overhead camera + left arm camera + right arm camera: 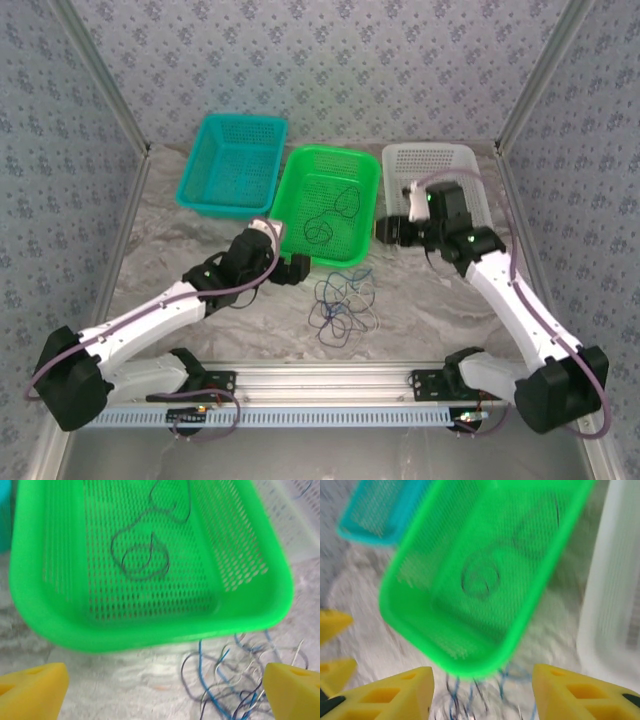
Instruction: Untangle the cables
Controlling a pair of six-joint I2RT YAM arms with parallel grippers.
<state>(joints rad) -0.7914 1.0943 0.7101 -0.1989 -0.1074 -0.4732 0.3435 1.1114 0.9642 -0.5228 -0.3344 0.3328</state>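
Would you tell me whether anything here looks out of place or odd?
Nothing looks damaged. One dark cable lies looped inside the green basket, apart from the remaining cables, most of which are tangled on the table just in front of it.

Pale blue-grey flower-patterned walls (330,60) enclose a marbled grey-white bench (150,240) on three sides, slanting metal posts (100,68) at the back corners, light soft and even
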